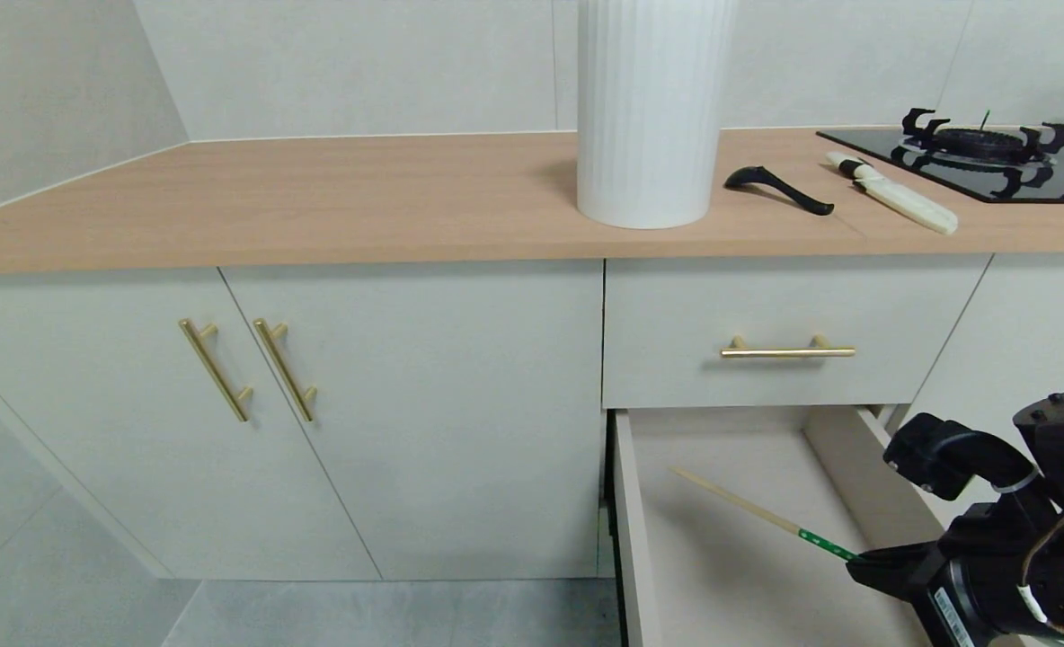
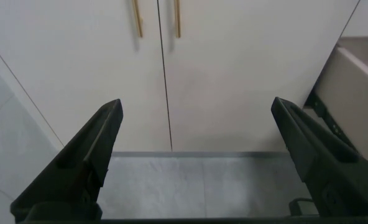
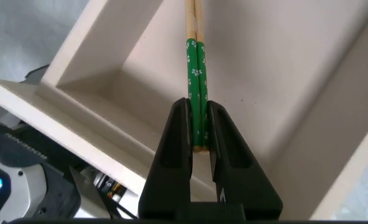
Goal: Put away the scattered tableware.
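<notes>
Over the open drawer [image 1: 629, 521], below a closed one, a pair of chopsticks [image 1: 766, 517] is held by the right gripper [image 1: 860, 564], whose fingers are clenched on the green-banded thick end so that the bare bamboo tips point away from it and down toward the drawer floor. The two sticks are pinched side by side, which is judged to keep them parallel and to let them be laid flat together rather than scattered. Whether the tips touch the floor of the drawer cannot be told; a shadow beneath them suggests that they are carried just above it. The drawer is pulled well out, presumably so that the long sticks can be lowered in lengthwise. The left gripper [image 2: 196, 109] is held low before the cabinet doors [image 2: 234, 62], its fingers spread wide and nothing between them, apparently kept aside from the drawer so that the right arm's path is not crossed. On the countertop [image 1: 316, 198], well apart from the drawer, a black-handled utensil [image 1: 779, 189] and a pale knife [image 1: 896, 205] lie between a white ribbed cylinder [image 1: 647, 108] and the hob [image 1: 990, 157]; these are judged not yet put away. Release of the chopsticks is taken to be the step in hand.
</notes>
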Controlling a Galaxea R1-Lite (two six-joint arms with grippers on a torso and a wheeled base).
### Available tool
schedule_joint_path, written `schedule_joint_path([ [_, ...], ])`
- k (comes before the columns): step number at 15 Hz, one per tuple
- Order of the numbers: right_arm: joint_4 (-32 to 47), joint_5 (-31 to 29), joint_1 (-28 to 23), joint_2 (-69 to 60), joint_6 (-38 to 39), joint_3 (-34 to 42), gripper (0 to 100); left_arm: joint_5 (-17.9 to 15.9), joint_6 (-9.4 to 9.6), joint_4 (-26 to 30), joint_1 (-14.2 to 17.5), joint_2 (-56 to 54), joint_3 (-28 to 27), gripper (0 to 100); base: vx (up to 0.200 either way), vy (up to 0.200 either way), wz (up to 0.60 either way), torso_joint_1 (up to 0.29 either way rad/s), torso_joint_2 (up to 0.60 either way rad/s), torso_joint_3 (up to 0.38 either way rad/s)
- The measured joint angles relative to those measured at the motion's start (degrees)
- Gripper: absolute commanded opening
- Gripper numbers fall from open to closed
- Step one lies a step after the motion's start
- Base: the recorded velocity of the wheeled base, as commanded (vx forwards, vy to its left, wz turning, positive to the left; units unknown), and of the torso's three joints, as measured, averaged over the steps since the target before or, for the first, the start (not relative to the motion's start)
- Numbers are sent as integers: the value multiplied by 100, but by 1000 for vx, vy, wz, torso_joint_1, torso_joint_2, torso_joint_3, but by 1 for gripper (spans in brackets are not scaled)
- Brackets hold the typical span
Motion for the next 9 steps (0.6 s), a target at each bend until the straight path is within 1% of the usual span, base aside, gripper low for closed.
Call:
schedule_joint_path([
  [4, -38, 21, 0, 61, 18, -20, 0, 0, -4, 0, 0, 0, 0, 100, 0, 0, 0, 0, 0, 0],
  [7, -439, 21, 0, 354, 110, -30, 0, 0, -2, 0, 0, 0, -2, 100, 0, 0, 0, 0, 0, 0],
  [9, -685, 20, 0, 703, 313, -30, 0, -2, -2, 0, 0, 0, -2, 100, 0, 0, 0, 0, 0, 0],
])
